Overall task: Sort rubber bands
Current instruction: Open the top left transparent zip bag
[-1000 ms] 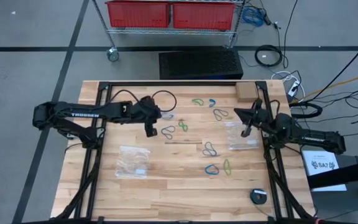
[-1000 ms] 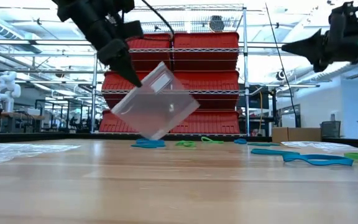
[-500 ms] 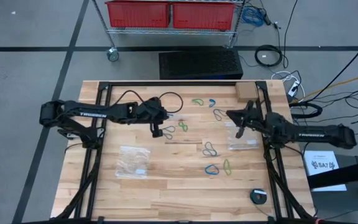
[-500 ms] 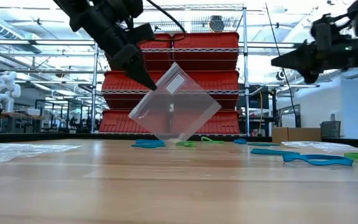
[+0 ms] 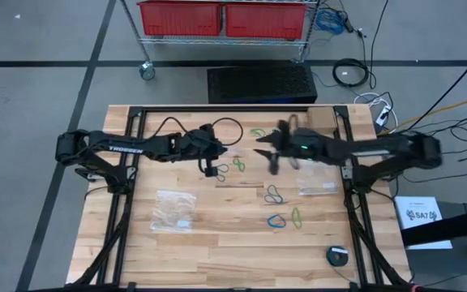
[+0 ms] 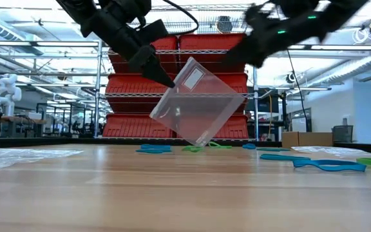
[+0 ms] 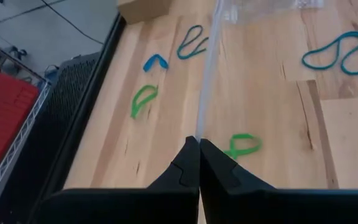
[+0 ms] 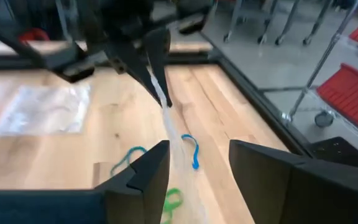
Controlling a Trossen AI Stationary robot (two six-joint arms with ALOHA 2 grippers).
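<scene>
My left gripper [image 5: 212, 167] hangs over the table's far middle, shut on a clear plastic bag [image 6: 198, 103] with a white label. In the right wrist view the bag [image 8: 166, 112] shows edge-on. My right gripper [image 8: 197, 168] is open and holds nothing; it stands just right of the bag, pointing at it [image 5: 267, 154]. Rubber bands lie flat on the wood: green [image 5: 238, 165], teal [image 5: 220, 169], green [image 5: 258, 132], blue [image 5: 276, 134], and others nearer [image 5: 274, 195], [image 5: 276, 221], [image 5: 297, 216]. My left gripper pinches the bag's upper left edge, close to the white label, between its two fingers. The fingers slant down from the table's left. The bag hangs tilted below them, and its low corner [image 6: 201, 142] looks just clear of the table.
Two more clear bags lie flat on the table, one near left [image 5: 174, 209] and one at the right [image 5: 317, 182]. A cardboard box [image 5: 321, 120] sits at the far right and a black round object [image 5: 337, 255] near right. Red bins stand beyond the table.
My right gripper has swung fast from the table's right edge toward the middle and now points at the bag. My left gripper has gone a little toward the right with the bag, which has tipped further over and stayed off the table.
</scene>
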